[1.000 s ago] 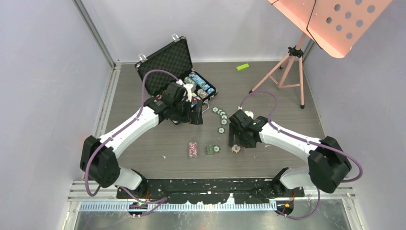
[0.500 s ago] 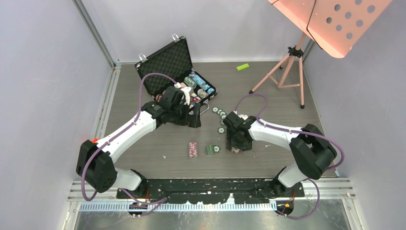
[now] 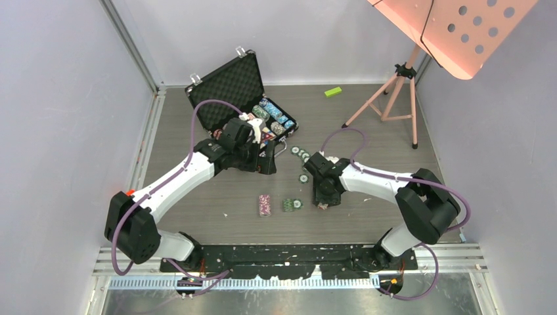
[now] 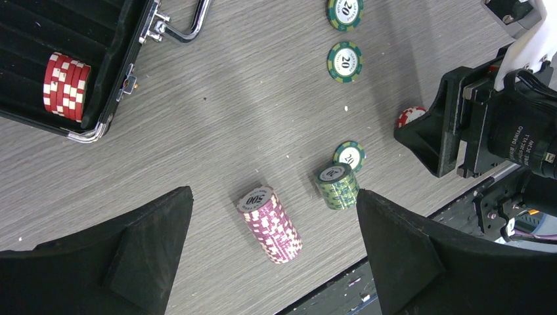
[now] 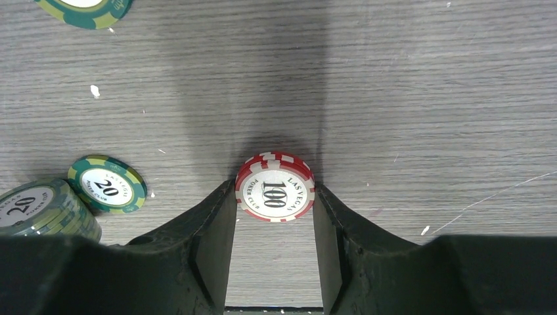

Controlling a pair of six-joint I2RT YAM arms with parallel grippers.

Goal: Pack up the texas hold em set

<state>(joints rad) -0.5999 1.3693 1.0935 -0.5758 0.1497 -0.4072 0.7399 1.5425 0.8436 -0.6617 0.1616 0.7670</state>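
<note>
The black briefcase [image 3: 226, 82] stands open at the back left, with rows of chips [image 3: 276, 118] in its tray and a red stack [image 4: 64, 86] in one slot. My left gripper [image 3: 269, 159] hangs open just in front of the case, above a maroon 500 stack [image 4: 270, 225] lying on its side. A green 20 stack [image 4: 337, 186] stands beside it. Loose green chips [image 3: 303, 157] trail across the middle. My right gripper [image 5: 274, 190] is down on the table, with both fingers touching the sides of a red 100 chip [image 5: 274, 186]. No dice are in view.
A small green block [image 3: 333, 92] lies at the back. A pink tripod stand [image 3: 394, 98] with a perforated pink panel [image 3: 460, 33] fills the back right. Grey walls close three sides. The black rail [image 3: 289, 252] runs along the table's near edge, close in front of the chip stacks.
My right gripper has shifted down around the red 100 chip, and its jaws have narrowed onto it. The left arm drew back slightly early on and stays open.
</note>
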